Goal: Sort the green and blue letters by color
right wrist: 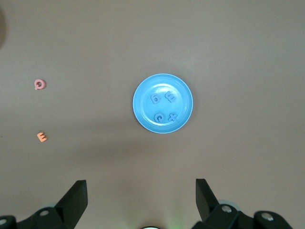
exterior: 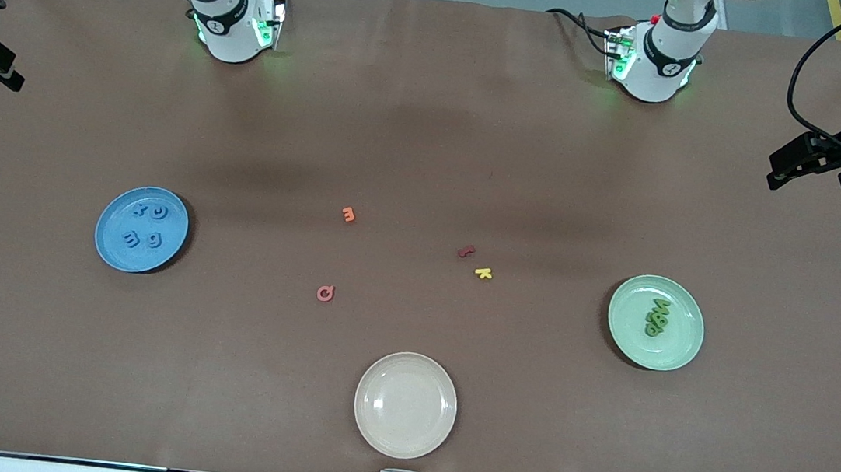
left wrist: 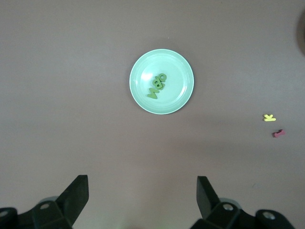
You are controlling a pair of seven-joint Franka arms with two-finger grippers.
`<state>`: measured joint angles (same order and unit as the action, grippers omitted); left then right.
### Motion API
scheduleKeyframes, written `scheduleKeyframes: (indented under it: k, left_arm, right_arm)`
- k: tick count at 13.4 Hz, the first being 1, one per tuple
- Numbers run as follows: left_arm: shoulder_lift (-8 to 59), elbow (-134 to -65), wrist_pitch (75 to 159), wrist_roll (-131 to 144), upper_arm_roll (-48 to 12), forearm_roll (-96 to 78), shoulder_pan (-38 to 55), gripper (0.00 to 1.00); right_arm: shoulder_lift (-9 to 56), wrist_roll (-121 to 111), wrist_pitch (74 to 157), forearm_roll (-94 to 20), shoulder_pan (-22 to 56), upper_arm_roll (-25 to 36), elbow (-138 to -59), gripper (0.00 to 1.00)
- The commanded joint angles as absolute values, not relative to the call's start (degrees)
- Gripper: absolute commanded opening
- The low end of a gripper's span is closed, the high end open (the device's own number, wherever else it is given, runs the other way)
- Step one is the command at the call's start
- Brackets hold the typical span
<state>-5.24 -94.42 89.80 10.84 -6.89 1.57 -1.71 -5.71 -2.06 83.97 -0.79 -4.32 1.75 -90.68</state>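
Observation:
Several blue letters (exterior: 145,226) lie spread on a blue plate (exterior: 107,246) toward the right arm's end of the table. They also show in the right wrist view (right wrist: 169,98), on the plate (right wrist: 142,117). Several green letters (exterior: 658,317) lie bunched on a pale green plate (exterior: 678,349) toward the left arm's end, also seen in the left wrist view (left wrist: 157,86). My left gripper (left wrist: 143,191) is open and empty, high above the table, by the green plate's end (exterior: 787,167). My right gripper (right wrist: 141,193) is open and empty, high by the blue plate's end.
An orange letter (exterior: 348,214), a pink letter (exterior: 324,293), a dark red letter (exterior: 466,252) and a yellow letter (exterior: 484,273) lie loose mid-table. An empty beige plate (exterior: 369,426) sits nearest the front camera.

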Motion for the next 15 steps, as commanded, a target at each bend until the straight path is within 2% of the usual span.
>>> scheduleKeyframes:
  k: [1,11,15]
  left_arm:
    - [-5.36,-93.17,87.98,9.75,-6.86,1.14,-2.81,1.0]
    - [-5.45,-92.72,87.8,9.58,-7.56,0.79,-2.55,1.0]
    - [-5.19,-91.32,87.63,9.93,-9.05,0.97,-2.37,1.0]
  right_arm:
    - [-4.57,-1.14,83.32,-0.09,-4.92,1.14,-88.77,1.0]
    - [-3.96,-1.67,83.41,-0.09,-4.83,1.05,-86.58,1.0]
    - [-0.37,-1.76,83.41,0.0,-5.1,1.05,-83.08,1.0]
